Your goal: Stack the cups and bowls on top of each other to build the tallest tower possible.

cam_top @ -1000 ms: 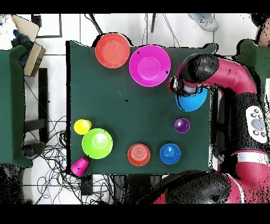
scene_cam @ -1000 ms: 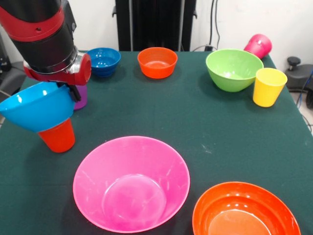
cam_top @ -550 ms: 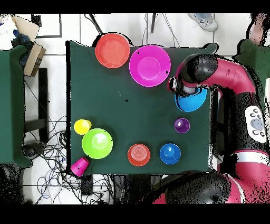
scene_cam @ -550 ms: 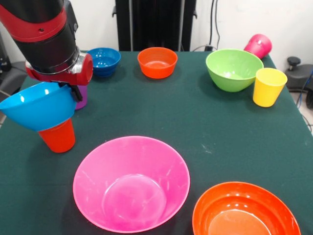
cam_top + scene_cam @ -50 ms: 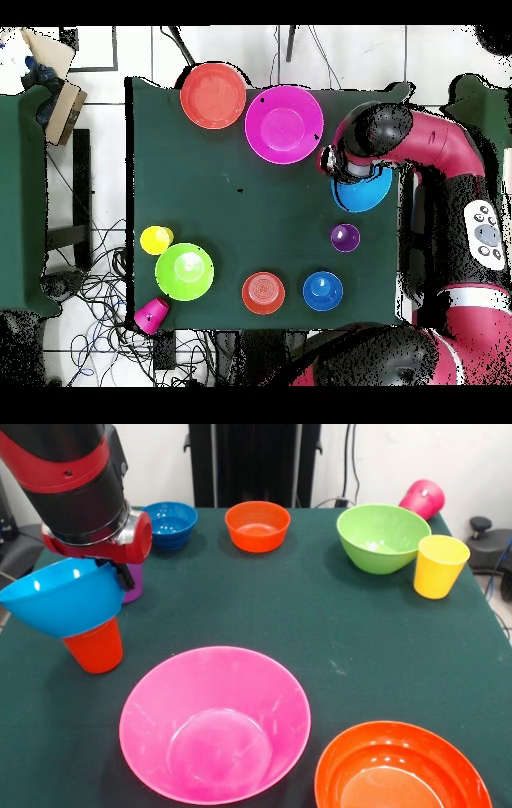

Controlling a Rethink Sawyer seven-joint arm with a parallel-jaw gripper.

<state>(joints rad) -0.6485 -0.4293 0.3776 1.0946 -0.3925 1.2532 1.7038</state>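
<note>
Green cloth: covers the desk [image 5: 336,624], all the cups and bowls but the medium blue bowl sit on it
Arm: red and black arm [image 5: 76,480] comes down at the desk's left side in the front view
Gripper: gripper [image 5: 120,576] is at the rim of the medium blue bowl [image 5: 60,596], mostly hidden behind the wrist
Fingers: closed on the rim of the medium blue bowl, partly hidden by the wrist and the bowl
Medium blue bowl: tilted, its base rests on top of the orange cup [image 5: 94,646]; in the overhead view it shows half under the arm [image 5: 362,190]
Orange cup: upright on the desk, rim hidden by the bowl
Purple cup: purple cup [image 5: 133,582] just behind the gripper, partly hidden; clear in the overhead view [image 5: 345,237]
Very large pink bowl: pink bowl [image 5: 214,724] upright at the near edge, near the orange cup
Large orange bowl: large orange bowl [image 5: 402,768] just beside the pink one, cut by the picture's bottom edge
Small blue bowl: small blue bowl [image 5: 170,524] at the far edge, empty
Small orange bowl: small orange bowl [image 5: 257,526] beside the small blue one, apart from it
Lime green bowl: lime green bowl [image 5: 382,538] at the far right
Yellow cup: yellow cup [image 5: 439,566] upright, just beside the green bowl
Magenta cup: magenta cup [image 5: 423,499] lies on its side at the far right corner
</note>
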